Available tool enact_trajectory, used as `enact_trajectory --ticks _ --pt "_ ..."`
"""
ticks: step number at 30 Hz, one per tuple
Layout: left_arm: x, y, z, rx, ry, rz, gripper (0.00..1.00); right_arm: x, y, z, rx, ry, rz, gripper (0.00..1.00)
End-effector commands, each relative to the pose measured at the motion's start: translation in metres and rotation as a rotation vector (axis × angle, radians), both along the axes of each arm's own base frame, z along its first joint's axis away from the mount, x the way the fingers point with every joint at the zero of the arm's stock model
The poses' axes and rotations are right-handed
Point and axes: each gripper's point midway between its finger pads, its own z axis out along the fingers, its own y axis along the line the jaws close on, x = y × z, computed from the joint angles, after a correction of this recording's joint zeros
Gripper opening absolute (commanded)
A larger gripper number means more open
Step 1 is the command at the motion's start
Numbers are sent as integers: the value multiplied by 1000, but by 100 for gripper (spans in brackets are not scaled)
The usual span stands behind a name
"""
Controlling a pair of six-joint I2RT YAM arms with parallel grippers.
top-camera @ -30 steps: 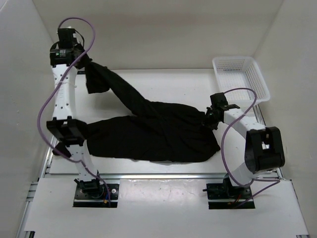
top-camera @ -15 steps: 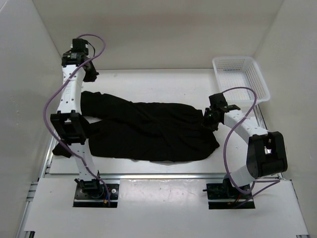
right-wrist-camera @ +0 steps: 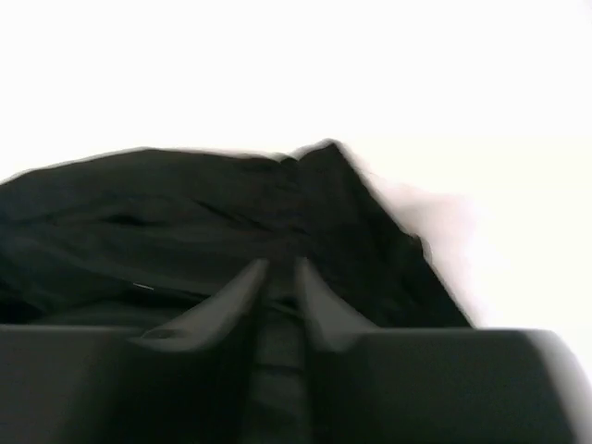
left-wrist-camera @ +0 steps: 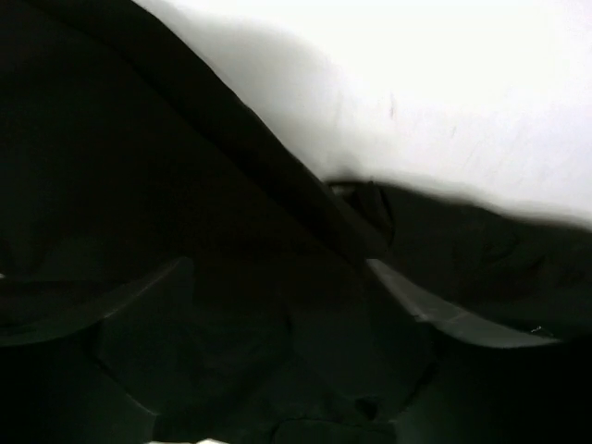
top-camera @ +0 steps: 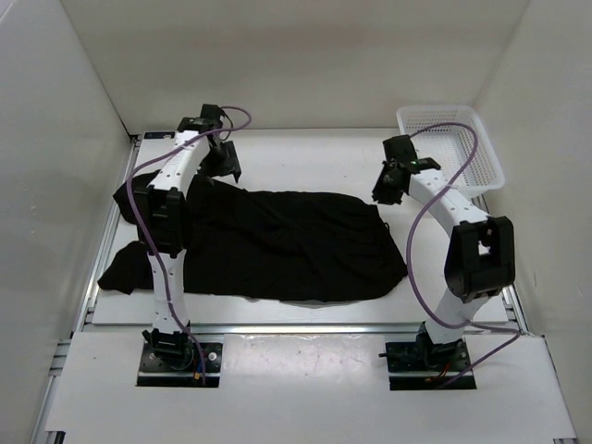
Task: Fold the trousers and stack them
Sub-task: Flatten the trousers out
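White mesh basket sits far right, apart from the trousers.

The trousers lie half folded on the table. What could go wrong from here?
1. The trousers have one end sticking out at the left edge of the table; it might slip over the edge or be left out of the next fold.
2. Their folded edges are not aligned and the cloth is wrinkled, so a further fold may come out lopsided.
3. The left tool is open above the cloth; closing low, it may pinch several layers at once.
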Motion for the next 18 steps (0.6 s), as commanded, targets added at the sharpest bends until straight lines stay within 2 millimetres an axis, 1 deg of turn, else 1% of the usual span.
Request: enact_trajectory --ticks 1,2,3,4,5,6,7,8,9,10,11,12,13,14,15,16,17,18 --pt "-2 -8 26 -17 -82 -18 75 -17 -40 23 -22 -44 -136 16" --pt "-2 -8 33 -20 -103 -18 68 -19 -40 23 -25 -53 -129 0" --pt "-4 -6 30 -11 -95 -14 59 -21 -45 21 -26 -49 -139 0" --pt "-2 -6 31 -12 -104 -14 44 -27 -50 17 -35 -37 -139 0" --pt "0 -6 28 -11 -101 -14 38 -27 -47 15 -20 -34 -129 0" --pt "0 -6 28 -11 -101 -14 33 -28 -44 14 -12 -31 -109 0" --pt "5 -7 29 -13 -110 -14 35 -25 -35 14 27 -26 -84 0" --pt "9 -6 23 -4 -103 1 44 -20 -35 16 28 -31 -84 9" --pt "9 -4 21 7 -91 5 59 -21 -24 9 22 -5 -57 13" --pt "17 -5 27 3 -118 5 70 -10 -17 20 29 -30 -47 19" --pt "23 -6 20 4 -110 5 93 -9 -10 20 35 -6 -28 32" --pt "21 -1 17 35 -90 7 100 5 -3 21 51 -11 -19 41" --pt "27 3 21 33 -103 17 100 7 4 20 56 1 -3 50" --pt "29 8 19 39 -95 19 100 10 4 18 46 9 8 59" --pt "29 15 15 41 -83 32 100 14 10 6 40 34 18 76" --pt "30 20 10 24 -69 39 100 25 12 12 35 11 36 78" --pt "30 34 5 9 -58 67 100 30 22 11 39 10 73 78" --pt "31 38 0 -11 -54 73 100 32 18 -6 -7 54 102 79"
